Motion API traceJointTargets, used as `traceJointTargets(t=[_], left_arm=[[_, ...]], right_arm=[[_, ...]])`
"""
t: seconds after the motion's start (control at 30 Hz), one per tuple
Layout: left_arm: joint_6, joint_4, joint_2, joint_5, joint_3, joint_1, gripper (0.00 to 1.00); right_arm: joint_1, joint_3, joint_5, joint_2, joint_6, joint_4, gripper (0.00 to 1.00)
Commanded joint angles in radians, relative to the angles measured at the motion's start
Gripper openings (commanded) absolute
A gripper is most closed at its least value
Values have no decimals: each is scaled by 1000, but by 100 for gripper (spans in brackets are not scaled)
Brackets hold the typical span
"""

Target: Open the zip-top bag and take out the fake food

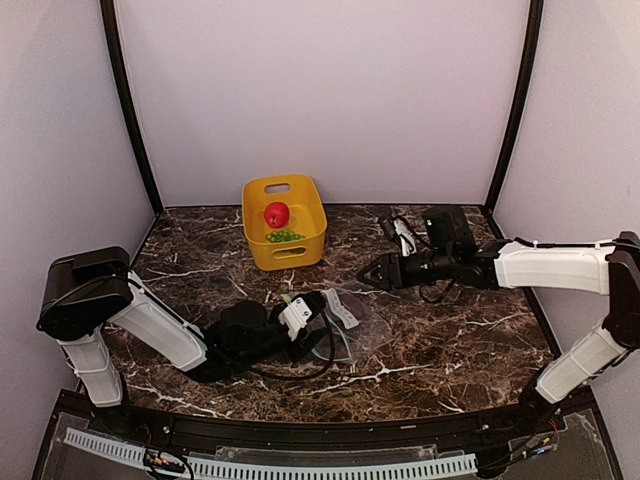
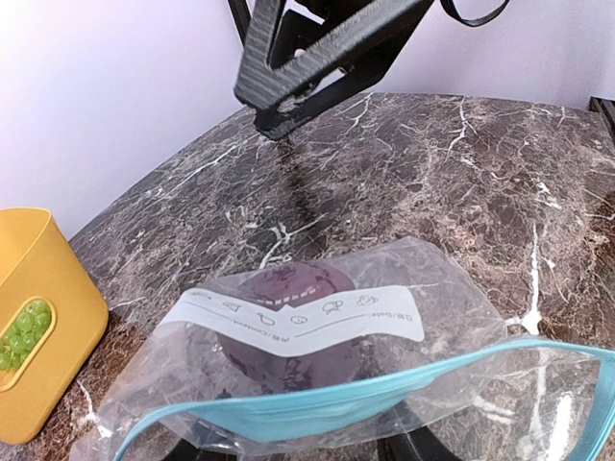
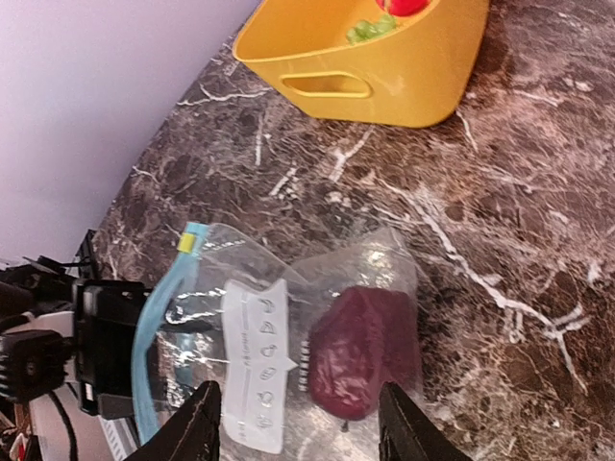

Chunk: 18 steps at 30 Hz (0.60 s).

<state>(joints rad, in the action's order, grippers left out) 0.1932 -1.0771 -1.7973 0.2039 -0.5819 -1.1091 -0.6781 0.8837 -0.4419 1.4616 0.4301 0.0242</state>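
left gripper: part open at zip edge of clear plastic zip-top bag | dark purple round toy: inside bag | right gripper: wide, apart from bag | red round fruit, green grapes: in yellow plastic bin beyond bag

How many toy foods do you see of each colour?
Red fruit: 1, in the yellow bin
Green grape bunch: 1, in the yellow bin
Purple piece: 1, inside the zip-top bag
Total: 3

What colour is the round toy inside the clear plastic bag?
The round toy in the clear zip-top bag is dark purple-maroon, clearest in the right wrist view.
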Motion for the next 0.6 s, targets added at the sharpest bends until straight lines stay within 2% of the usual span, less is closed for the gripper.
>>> traceJointTargets(t=[0.0, 0.4, 0.57], left_arm=[[-13, -27, -4, 12, 14, -2, 49], [-10, -9, -30, 18, -7, -2, 53], [-4, -9, -48, 40, -14, 1, 60]], right_arm=[[21, -5, 37, 38, -75, -103, 53], [40, -57, 5, 188, -116, -29, 47], [43, -48, -26, 232, -117, 23, 40]])
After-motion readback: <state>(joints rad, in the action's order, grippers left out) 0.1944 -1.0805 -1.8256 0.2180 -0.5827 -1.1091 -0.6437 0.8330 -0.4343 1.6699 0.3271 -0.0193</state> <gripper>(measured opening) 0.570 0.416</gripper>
